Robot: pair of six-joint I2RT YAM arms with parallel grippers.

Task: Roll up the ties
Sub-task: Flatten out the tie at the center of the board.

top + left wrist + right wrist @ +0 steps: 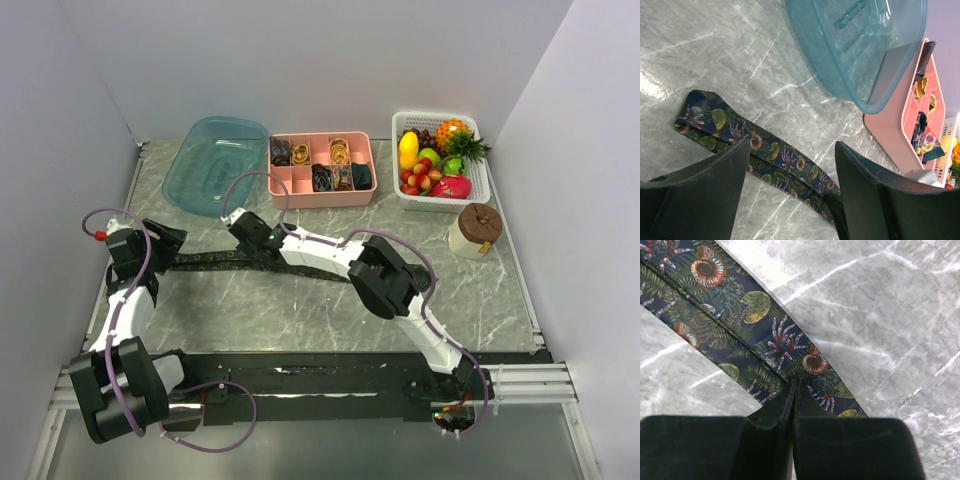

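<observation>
One tie (pixel 210 262), navy with shells and ferns, lies flat as a doubled strip across the table. It shows in the left wrist view (pixel 765 147) and the right wrist view (pixel 740 310). My left gripper (pixel 165 245) is open, raised over the tie's left end, its jaws astride the strip (pixel 792 150). My right gripper (pixel 250 238) is shut, its tips (pixel 795 382) down on the strip; no fabric shows between the jaws. Several rolled ties (pixel 322 178) sit in a pink divided tray (pixel 320 198).
A teal plastic tub (pixel 215 165) stands at the back left, close to the left gripper, also in the left wrist view (pixel 865 50). A white basket (pixel 396 150) of toy fruit and a brown-lidded jar (pixel 477 228) stand at the back right. The pink tray (pixel 900 135) borders the tub.
</observation>
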